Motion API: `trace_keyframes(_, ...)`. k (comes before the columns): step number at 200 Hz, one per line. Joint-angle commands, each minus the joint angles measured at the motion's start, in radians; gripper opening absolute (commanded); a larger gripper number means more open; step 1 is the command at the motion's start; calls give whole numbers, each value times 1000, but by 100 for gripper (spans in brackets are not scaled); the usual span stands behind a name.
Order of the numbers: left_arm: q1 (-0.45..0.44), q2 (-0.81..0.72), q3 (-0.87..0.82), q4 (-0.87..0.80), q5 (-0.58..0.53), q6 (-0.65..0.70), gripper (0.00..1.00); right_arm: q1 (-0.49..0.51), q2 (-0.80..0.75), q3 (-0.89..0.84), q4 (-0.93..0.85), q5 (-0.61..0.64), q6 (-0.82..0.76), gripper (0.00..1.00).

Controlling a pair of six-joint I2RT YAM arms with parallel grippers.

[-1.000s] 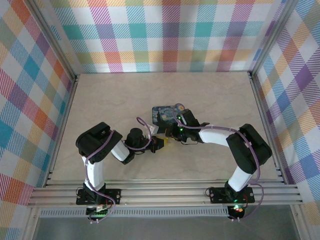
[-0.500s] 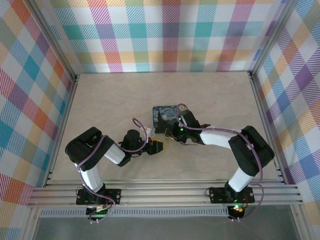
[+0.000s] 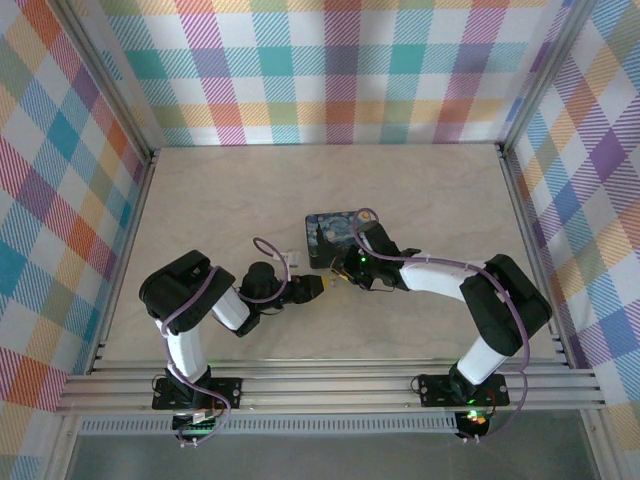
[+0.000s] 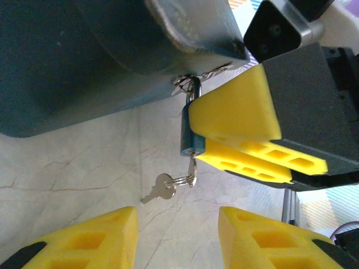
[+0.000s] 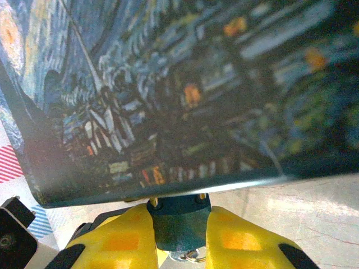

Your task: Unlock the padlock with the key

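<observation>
No legible text (none on anything)

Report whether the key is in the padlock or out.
In: in the left wrist view the key stands in the bottom of the padlock, its ring and a spare key dangling below.

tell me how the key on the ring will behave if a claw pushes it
The key is only linked by a small ring, so a push will likely pivot it aside. It looks thin, smooth metal: probably light and slippery.

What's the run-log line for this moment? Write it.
right fingers: shut on padlock | left fingers: open, short of key | key: hanging on ring under padlock | padlock: hooked at case edge
</observation>
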Motion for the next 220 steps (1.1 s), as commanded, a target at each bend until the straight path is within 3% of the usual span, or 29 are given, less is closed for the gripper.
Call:
trace_keyframes(1, -16, 16, 18, 72, -22, -33, 40, 6, 0, 7, -80, -16, 60, 0)
trace_keyframes(128, -44, 99, 103, 73, -37, -26, 26, 6, 6, 22, -92, -37, 58, 0)
trace_keyframes(146, -45, 109, 120, 72, -26, -21, 19, 5, 6, 23, -90, -42, 65, 0)
trace_keyframes(169, -54, 118, 127, 74, -27, -5, 0, 6, 5, 24, -88, -48, 81, 0)
trace_keyframes(193, -85, 68, 108, -1, -81, 114, 0, 4, -5, 35, -93, -67, 97, 0)
trace_keyframes(220, -221, -100, 125, -355, -332, 497, 0, -13, -3, 91, -145, -134, 43, 0)
